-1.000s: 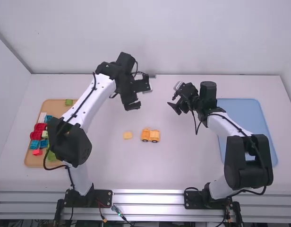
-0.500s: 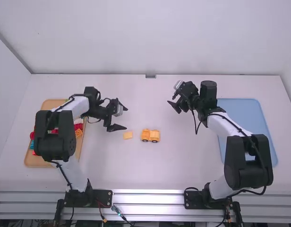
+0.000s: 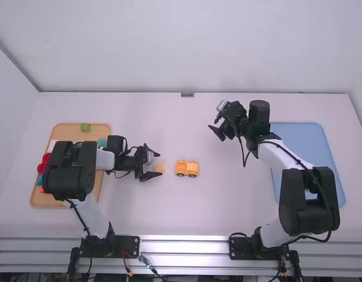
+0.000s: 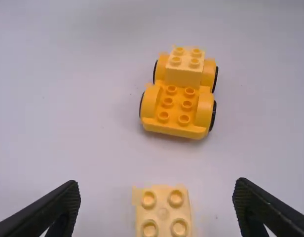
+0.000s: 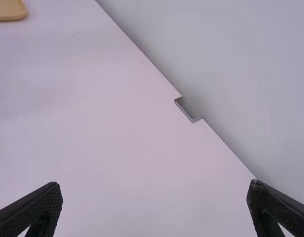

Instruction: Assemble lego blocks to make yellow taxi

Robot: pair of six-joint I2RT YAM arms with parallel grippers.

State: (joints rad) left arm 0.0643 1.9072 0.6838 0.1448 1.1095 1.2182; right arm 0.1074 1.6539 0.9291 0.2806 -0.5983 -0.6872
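In the high view my left gripper is open at the left side of the pale yellow block. The left wrist view has that block, with four studs on top, between the parted fingers of my left gripper, touching neither. A yellow wheeled car base stands just right of the block; in the left wrist view the base carries a paler block at its far end. My right gripper is held farther back and to the right, and its fingers in the right wrist view are wide open around nothing.
A wooden tray of colored blocks lies at the left, partly under the left arm. A blue tray lies at the right, beside and under the right arm. The back wall rises behind the table.
The left arm has swung back from the table's far middle toward the left and nearer, and its gripper has come to the pale yellow block. The right arm and the car base have stayed put.
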